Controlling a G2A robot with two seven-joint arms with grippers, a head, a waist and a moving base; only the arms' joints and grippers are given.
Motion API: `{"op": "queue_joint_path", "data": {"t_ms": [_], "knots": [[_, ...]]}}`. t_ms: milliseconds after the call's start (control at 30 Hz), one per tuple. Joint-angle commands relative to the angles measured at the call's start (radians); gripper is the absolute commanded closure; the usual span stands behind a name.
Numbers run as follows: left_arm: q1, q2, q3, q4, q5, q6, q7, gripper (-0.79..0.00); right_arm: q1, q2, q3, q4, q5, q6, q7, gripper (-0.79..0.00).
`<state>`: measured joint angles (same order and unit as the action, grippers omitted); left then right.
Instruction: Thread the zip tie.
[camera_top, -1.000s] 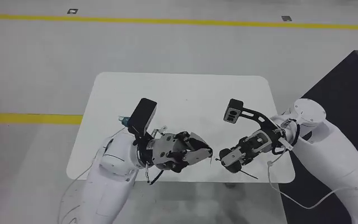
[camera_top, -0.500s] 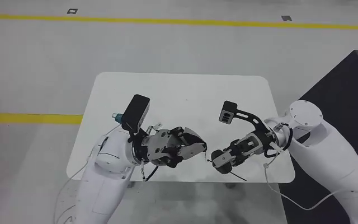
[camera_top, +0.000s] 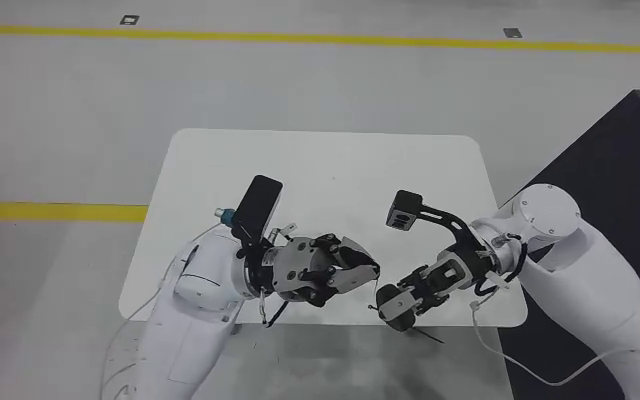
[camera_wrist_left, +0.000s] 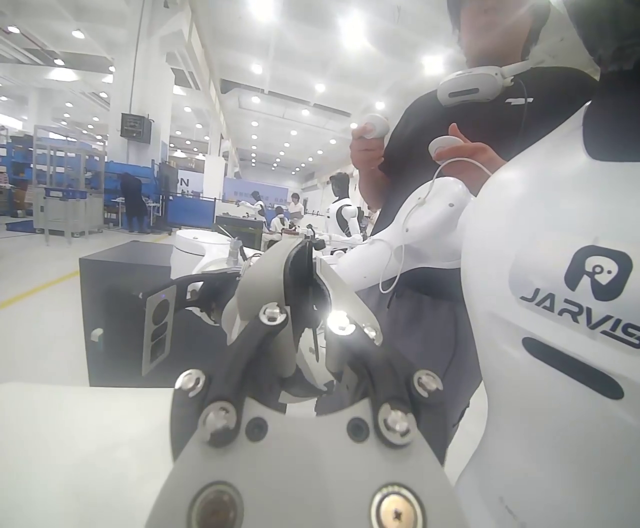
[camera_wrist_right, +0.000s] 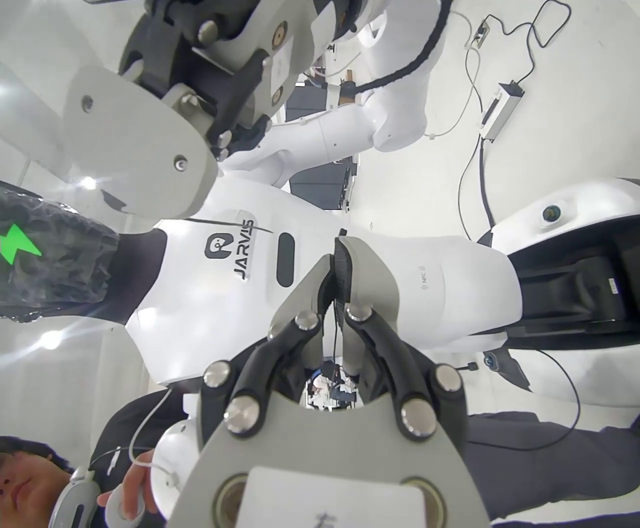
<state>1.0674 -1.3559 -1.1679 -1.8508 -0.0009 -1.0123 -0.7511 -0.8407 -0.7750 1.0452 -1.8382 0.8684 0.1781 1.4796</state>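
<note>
From the top view, only my right tool reaches the near edge of the counter (camera_top: 330, 160). The left tool (camera_top: 372, 272) and right tool (camera_top: 385, 303) sit tip to tip, close but seemingly apart. A thin black length of zip tie (camera_top: 432, 337) trails out behind the right tool, past the counter's edge. I judge this to be the lining-up step, with one end being brought to the other and nothing threaded yet.

From the left wrist view, the left tool (camera_wrist_left: 306, 257) is squeezed fully together. A thin dark strip (camera_wrist_left: 315, 345) runs down between its fingers, and I take it for the zip tie. I cannot tell which end it is.

From the right wrist view, the right tool (camera_wrist_right: 336, 270) is also pinched closed. It grips a thin strip whose short black tip (camera_wrist_right: 342, 233) pokes just past the fingertips. The left tool looms close in this view, off to one side of that tip and not touching it, which is a gap the top view hardly resolves. The slot in the head is too small for me to make out.

The next move, as I see it, calls for a slow, small correction to aim that tip, with both grips kept firm.
</note>
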Motion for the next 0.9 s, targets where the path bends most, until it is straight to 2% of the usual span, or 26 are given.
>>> {"op": "queue_joint_path", "data": {"t_ms": [0,867], "knots": [[-0.001,0.004,0.006,-0.002,-0.012,0.000,0.005,0.000,-0.005,-0.001,0.010,0.006,0.025,-0.003,0.010,0.000],[-0.021,0.042,0.058,0.010,-0.008,0.000,0.029,0.000,-0.012,-0.006,0.029,0.003,0.051,0.003,0.030,0.000]]}}
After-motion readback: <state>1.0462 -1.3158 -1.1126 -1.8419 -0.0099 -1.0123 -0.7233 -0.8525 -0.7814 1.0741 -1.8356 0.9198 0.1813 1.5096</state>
